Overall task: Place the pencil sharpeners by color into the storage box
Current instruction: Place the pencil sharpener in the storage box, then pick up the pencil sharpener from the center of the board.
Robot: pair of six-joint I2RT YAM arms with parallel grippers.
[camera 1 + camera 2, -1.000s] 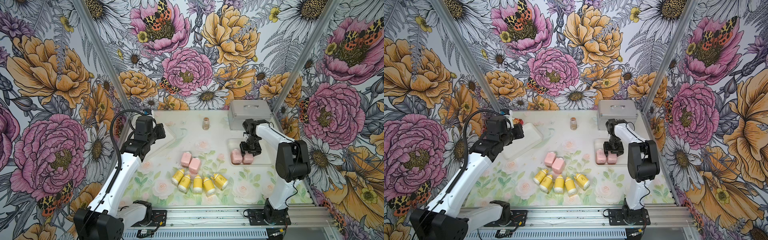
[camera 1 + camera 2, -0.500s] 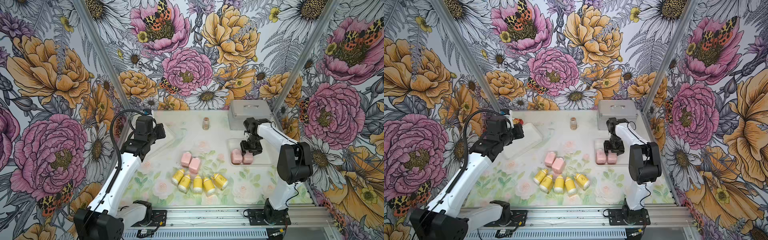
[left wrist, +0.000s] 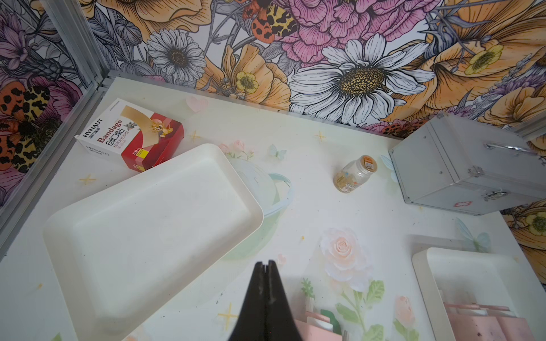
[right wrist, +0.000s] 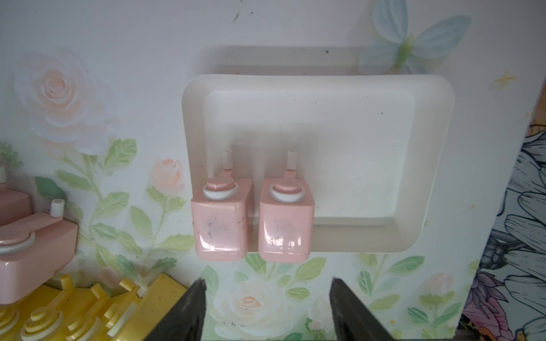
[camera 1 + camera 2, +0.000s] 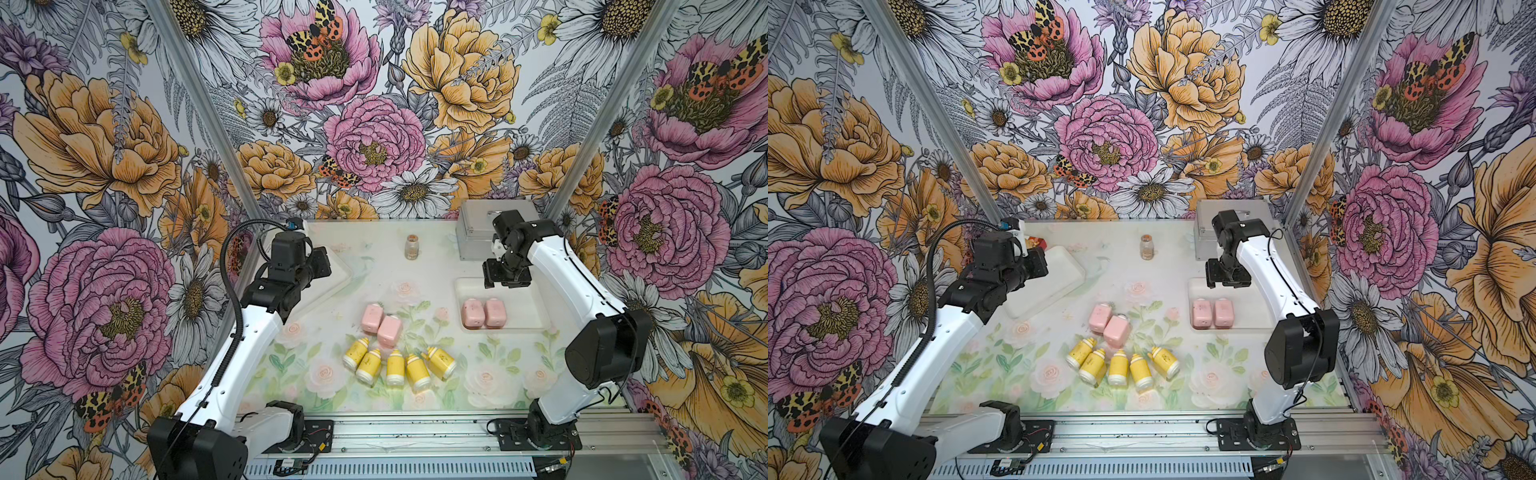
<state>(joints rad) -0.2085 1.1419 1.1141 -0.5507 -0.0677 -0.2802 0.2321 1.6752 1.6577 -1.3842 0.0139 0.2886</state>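
Two pink pencil sharpeners point(image 5: 473, 312) point(image 4: 220, 220) stand side by side in the near left corner of the white storage box point(image 5: 524, 300) point(image 4: 339, 88) on the right. Two more pink ones point(image 5: 381, 325) lie at mid-table. Just in front of them is a row of several yellow ones point(image 5: 395, 368). My right gripper point(image 4: 267, 285) point(image 5: 505, 279) hangs open and empty high above the pink pair in the box. Over the table beside the left tray, my left gripper point(image 3: 268, 263) is shut on nothing.
A second white tray point(image 3: 153, 218) point(image 5: 337, 272) lies at the far left, with a red and white bandage box point(image 3: 130, 134) behind it. A small clear jar point(image 5: 411, 247) stands at the back centre. A grey metal case point(image 5: 476, 232) sits at the back right.
My right arm's elbow has swung toward the front right, and its gripper has risen almost straight up from the two pink sharpeners in the box. The left arm has not moved.
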